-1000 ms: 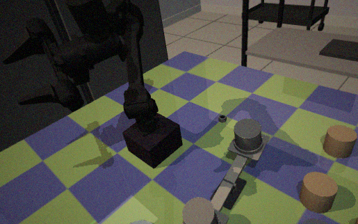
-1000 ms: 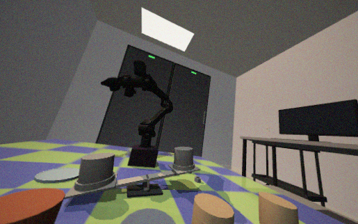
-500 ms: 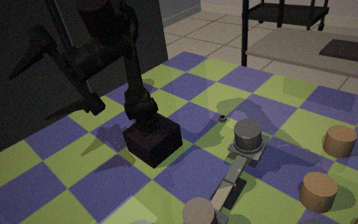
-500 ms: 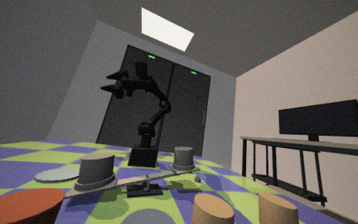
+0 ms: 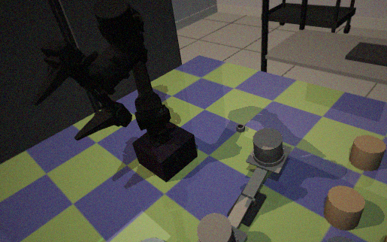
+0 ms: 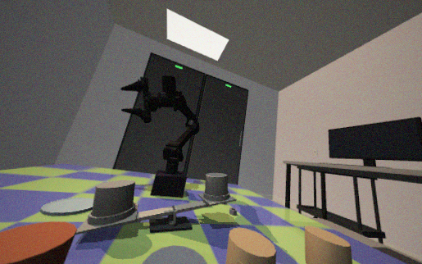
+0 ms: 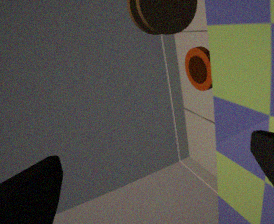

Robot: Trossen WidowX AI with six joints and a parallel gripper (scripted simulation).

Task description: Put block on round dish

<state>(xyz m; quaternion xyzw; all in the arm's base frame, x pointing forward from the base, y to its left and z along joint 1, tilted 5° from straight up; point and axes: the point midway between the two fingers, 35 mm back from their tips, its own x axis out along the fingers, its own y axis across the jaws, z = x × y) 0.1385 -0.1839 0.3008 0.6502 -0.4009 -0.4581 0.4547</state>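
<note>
One grey cup (image 5: 268,147) (image 6: 216,185) stands upright on the raised end of the balance (image 5: 255,184) (image 6: 156,212). The other grey cup (image 5: 214,230) (image 6: 113,202) stands upright on the lowered end, nearer the round dish. The pale round dish (image 5: 154,240) (image 6: 67,206) lies flat on the checkered surface, mostly cut off in the top view. No block shows; the cups hide what is under them. My gripper (image 5: 56,121) (image 6: 122,99) (image 7: 158,153) is open and empty, raised on the side of the arm's base away from the raised cup, far from both cups.
Two tan cylinders (image 5: 367,153) (image 5: 344,207) stand beyond the balance, also in the exterior view (image 6: 251,251) (image 6: 328,249). A small dark nut-like piece (image 5: 240,128) (image 6: 233,211) lies near the raised end. A large orange round object (image 6: 25,244) is near the dish. The wrist view shows an orange ring (image 7: 202,87).
</note>
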